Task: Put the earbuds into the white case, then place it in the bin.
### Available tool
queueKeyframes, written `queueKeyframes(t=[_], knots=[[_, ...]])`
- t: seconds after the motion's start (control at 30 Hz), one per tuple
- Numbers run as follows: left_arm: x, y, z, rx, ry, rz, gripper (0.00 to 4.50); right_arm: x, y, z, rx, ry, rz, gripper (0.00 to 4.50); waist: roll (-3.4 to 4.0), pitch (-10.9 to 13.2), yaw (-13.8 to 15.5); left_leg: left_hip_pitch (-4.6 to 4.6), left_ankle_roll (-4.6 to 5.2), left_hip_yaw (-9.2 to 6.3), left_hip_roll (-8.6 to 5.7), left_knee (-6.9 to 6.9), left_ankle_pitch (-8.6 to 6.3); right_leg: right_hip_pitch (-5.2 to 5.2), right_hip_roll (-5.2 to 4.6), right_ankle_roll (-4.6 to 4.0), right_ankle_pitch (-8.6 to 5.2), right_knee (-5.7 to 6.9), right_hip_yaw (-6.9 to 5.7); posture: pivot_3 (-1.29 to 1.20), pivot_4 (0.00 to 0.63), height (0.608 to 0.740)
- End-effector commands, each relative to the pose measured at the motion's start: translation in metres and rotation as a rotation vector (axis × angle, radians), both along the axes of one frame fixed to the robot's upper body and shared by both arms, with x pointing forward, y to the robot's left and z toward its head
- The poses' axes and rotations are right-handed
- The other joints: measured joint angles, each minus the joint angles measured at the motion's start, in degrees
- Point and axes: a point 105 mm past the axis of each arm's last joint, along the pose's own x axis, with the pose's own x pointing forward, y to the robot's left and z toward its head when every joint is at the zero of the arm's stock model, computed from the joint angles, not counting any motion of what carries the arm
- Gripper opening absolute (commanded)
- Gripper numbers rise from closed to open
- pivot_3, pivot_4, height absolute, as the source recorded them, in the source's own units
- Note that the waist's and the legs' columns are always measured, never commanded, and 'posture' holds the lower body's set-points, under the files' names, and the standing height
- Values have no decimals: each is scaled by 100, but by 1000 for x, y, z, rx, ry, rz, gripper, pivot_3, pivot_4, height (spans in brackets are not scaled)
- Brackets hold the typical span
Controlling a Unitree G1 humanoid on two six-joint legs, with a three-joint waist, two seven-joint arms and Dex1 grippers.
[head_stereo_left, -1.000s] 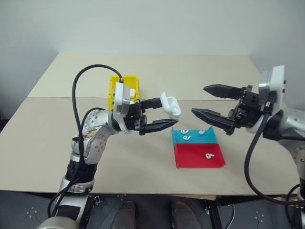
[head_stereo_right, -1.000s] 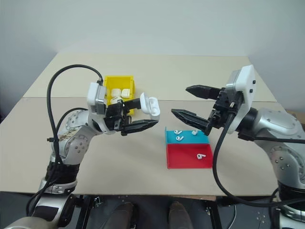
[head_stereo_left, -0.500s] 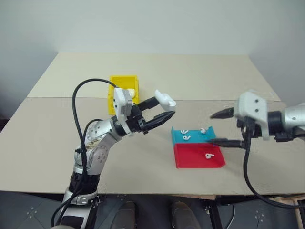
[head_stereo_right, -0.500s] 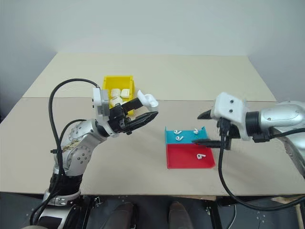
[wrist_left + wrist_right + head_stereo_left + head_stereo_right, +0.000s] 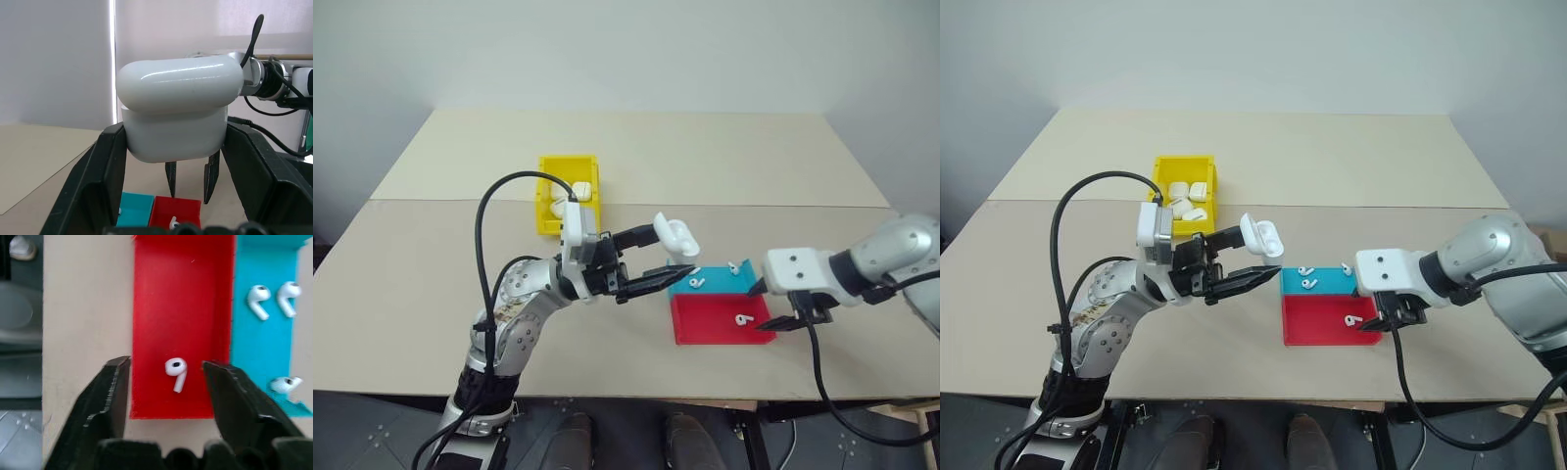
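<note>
Beige surface (image 5: 724, 166) carries everything in the head views. At its far left stands the small bright yellow plastic bin (image 5: 1161, 172), white cases heaped inside. The left gripper (image 5: 671, 257) hovers above the surface, jaws clamped on the glossy white rounded case (image 5: 676, 234) — its lid looks tipped up, and the inside is visible. Beside it lies the flat blue-and-red tray (image 5: 710, 328); part of its blue half is covered by the gripper. The right gripper (image 5: 1377, 319) points down at the red half's right edge, its white wrist block hiding most of the jaws.

Left wrist view: the case (image 5: 176, 115) sits between both fingers (image 5: 105, 176), blocking much beyond.

Right wrist view: jaws stand moderately apart around one tiny white earbud (image 5: 176, 372) on the red half, untouched; three more earbuds (image 5: 258, 298) lie on the blue.
</note>
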Motion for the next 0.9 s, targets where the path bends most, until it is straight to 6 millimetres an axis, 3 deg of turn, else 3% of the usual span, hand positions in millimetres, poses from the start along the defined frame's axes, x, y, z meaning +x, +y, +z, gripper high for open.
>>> queueKeyframes(t=[0.03, 0.23, 0.9], knots=[[-15, -4, 11, -35, -44, -51, 2749, 5, 1, -2, -54, -20, 9, 1799, 0, 0, -2, -1, 0, -1, 0, 0, 0, -1, 0, 0, 0, 0, 1, 0, 150, 740], [-28, -5, 5, 0, -30, -126, 2749, 18, 1, -13, -88, -45, -46, 1799, 0, 0, 5, -1, 0, -10, -1, 0, 0, -2, 0, 0, 0, 4, 2, 0, 150, 740], [-34, 6, 6, 50, -116, -248, 2749, 28, -2, -32, -159, -76, -61, 1799, 1, 0, 7, 0, 0, 3, -2, 1, 0, -1, 0, 0, 0, 4, 1, 0, 150, 740]])
